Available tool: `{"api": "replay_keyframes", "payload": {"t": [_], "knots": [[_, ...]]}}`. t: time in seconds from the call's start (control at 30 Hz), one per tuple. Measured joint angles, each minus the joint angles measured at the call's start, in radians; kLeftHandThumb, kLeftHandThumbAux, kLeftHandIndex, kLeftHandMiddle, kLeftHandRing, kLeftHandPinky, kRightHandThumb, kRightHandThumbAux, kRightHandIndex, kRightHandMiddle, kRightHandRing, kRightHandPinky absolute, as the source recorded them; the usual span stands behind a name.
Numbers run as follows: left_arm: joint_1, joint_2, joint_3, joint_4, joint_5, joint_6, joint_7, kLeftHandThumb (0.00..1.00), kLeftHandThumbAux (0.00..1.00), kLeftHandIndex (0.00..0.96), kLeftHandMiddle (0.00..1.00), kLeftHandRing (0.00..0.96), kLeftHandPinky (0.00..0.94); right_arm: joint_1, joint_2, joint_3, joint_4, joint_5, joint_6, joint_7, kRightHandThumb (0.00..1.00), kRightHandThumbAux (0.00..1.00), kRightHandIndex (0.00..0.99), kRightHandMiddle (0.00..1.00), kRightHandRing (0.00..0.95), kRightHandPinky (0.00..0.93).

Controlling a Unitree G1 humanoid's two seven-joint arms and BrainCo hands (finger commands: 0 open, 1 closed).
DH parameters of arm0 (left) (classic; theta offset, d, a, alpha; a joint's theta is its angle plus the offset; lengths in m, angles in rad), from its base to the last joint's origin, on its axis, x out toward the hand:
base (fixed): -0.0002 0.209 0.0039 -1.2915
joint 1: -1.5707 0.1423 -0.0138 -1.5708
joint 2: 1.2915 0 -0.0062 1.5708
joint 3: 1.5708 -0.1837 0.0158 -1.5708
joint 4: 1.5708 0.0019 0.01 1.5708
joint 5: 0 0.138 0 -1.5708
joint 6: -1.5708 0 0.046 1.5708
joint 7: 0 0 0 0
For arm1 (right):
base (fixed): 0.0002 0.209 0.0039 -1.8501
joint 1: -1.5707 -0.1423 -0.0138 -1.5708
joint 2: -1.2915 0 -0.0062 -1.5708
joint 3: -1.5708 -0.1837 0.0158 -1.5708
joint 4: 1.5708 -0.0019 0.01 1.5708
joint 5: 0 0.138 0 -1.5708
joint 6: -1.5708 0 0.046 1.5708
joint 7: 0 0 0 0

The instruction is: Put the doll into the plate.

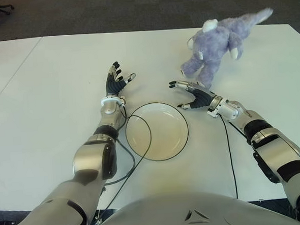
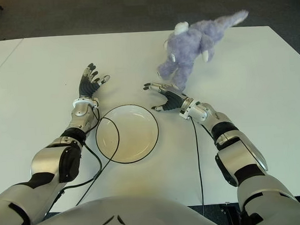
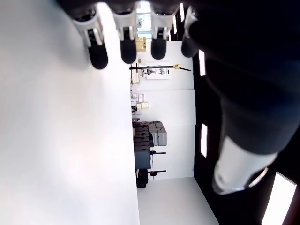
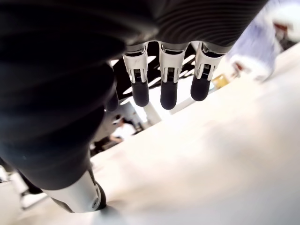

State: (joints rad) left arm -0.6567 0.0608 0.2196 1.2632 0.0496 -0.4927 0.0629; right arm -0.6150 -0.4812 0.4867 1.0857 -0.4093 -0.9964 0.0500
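One plate (image 1: 157, 131) lies between two spread, empty hands, left (image 1: 116, 83) and right (image 1: 189, 94), near one doll (image 1: 222, 41).

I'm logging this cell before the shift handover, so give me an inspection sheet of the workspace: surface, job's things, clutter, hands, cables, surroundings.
Surface: white table, bare apart from the items below.
Job's things: purple plush doll stands on the far right of the table; white dark-rimmed plate sits near the robot, with nothing in it.
Clutter: nothing seen.
Hands: left hand open, fingers spread, just beyond the plate's left edge, holding nothing. Right hand open, between plate and doll, close to the doll's feet, holding nothing.
Cables: a black cable from the left wrist loops across the plate's left part; another cable runs along the right forearm toward the table's near edge.
Surroundings: dark carpeted floor beyond the table.
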Motion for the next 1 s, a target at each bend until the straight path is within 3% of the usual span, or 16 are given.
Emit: {"api": "replay_keyframes", "payload": {"t": [0.13, 0.23, 0.63, 0.8, 1.0], "knots": [[0.003, 0.000, 0.000, 0.000, 0.000, 0.002, 0.000, 0.000, 0.785, 0.060, 0.088, 0.097, 0.144, 0.013, -0.020, -0.004, -0.033, 0.039, -0.025, 0.115, 0.319, 0.807, 0.108, 0.079, 0.082, 0.127], [0.004, -0.001, 0.000, 0.000, 0.000, 0.002, 0.000, 0.000, 0.790, 0.061, 0.087, 0.096, 0.142, 0.022, -0.030, -0.014, -0.051, 0.047, -0.028, 0.147, 0.364, 0.806, 0.118, 0.084, 0.085, 0.125], [0.004, -0.005, 0.000, 0.000, 0.000, 0.002, 0.000, 0.000, 0.812, 0.067, 0.080, 0.097, 0.145, 0.054, -0.040, -0.053, -0.093, 0.024, 0.001, 0.136, 0.454, 0.817, 0.128, 0.088, 0.106, 0.169], [0.004, -0.007, 0.000, 0.000, 0.000, 0.002, 0.000, 0.000, 0.802, 0.054, 0.074, 0.091, 0.138, 0.076, -0.041, -0.073, -0.113, 0.026, 0.004, 0.137, 0.546, 0.816, 0.126, 0.073, 0.117, 0.184], [0.005, -0.008, -0.001, 0.000, 0.001, 0.002, 0.000, 0.000, 0.794, 0.057, 0.075, 0.092, 0.145, 0.111, -0.042, -0.093, -0.148, 0.037, 0.004, 0.138, 0.555, 0.814, 0.124, 0.059, 0.114, 0.185]]}}
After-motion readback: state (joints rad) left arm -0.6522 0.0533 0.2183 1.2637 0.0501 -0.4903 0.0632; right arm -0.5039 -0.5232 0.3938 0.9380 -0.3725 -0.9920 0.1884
